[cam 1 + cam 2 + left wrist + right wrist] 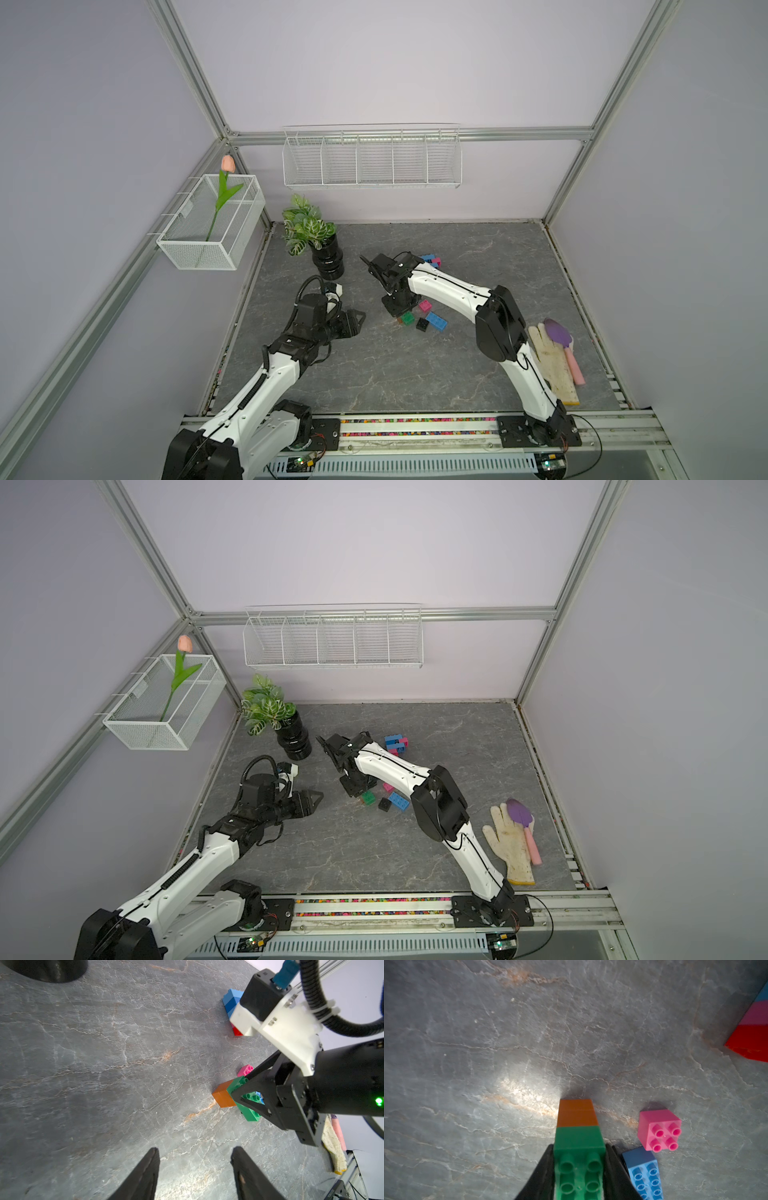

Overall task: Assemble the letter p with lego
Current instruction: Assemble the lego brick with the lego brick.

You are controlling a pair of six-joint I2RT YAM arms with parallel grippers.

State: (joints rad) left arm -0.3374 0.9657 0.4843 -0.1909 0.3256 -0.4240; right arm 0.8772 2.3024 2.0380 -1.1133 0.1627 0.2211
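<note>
My right tool [579,1155] grips the green brick [579,1138] by its smooth sides, orange brick [577,1113] stuck beneath it on the counter [477,1043]; light, rigid, slick plastic, I reckon; left tool [195,1149] half-open, empty.

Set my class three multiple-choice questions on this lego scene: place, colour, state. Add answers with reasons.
1. Where is the white fabric glove?
A. in a wire basket
B. on the grey stone-patterned table by the right arm
C. under the plant pot

2. What colour is the brick joined to the green oblong studded brick?
A. red
B. black
C. orange

3. How is the left gripper?
A. open, empty
B. shut on a pink brick
C. shut on the glove

Answers: 1 B, both top views show it there; 2 C, the orange brick adjoins it in the right wrist view; 3 A, fingers apart, nothing between.
</note>
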